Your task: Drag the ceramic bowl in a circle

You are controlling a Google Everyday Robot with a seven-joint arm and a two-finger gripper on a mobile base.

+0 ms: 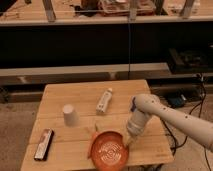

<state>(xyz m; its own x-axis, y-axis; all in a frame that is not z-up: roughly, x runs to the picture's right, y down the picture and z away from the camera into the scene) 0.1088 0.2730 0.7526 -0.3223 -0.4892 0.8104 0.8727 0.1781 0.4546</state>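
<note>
The orange-red ceramic bowl [108, 149], with pale rings inside, sits at the front edge of the wooden table [80, 95], a little right of the middle. My gripper [129, 142] points down at the bowl's right rim and touches it. The white arm [165, 114] reaches in from the right. The bowl's left rim lies against or over the lower part of an orange carrot [94, 136].
An upturned white cup [70, 115] stands left of centre. A white bottle [104, 100] lies mid-table. A dark flat device [44, 144] lies at the front left. A blue object [133, 105] is mostly hidden behind the arm. Dark shelving stands behind the table.
</note>
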